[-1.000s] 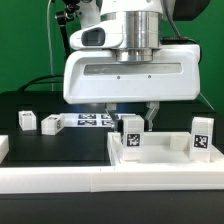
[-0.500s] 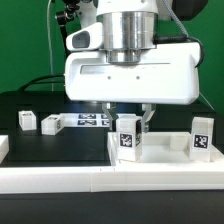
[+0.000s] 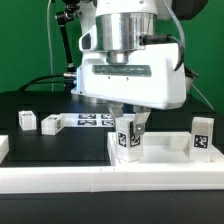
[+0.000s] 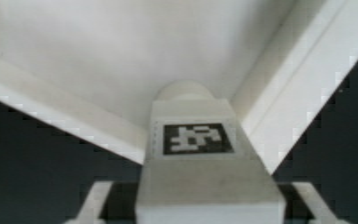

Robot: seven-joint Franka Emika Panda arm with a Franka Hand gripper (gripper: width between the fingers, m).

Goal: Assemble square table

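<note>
Jaws rotated on leg [image 3: 128, 138], another leg [image 3: 202, 136] nearby

Your exterior camera sits low beside the black tabletop [image 3: 40, 100], facing the arm level and close. Your wrist camera looks down between the fingers [image 4: 108, 206], very near the leg [image 4: 197, 140]. Both views share that leg [image 3: 128, 138] and the slab's [image 3: 165, 148] rim.

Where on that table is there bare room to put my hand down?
The black table lies bare between the loose legs, the front rail and the square slab. It is crowded where the gripper holds a leg at the slab's corner, near the marker board.
</note>
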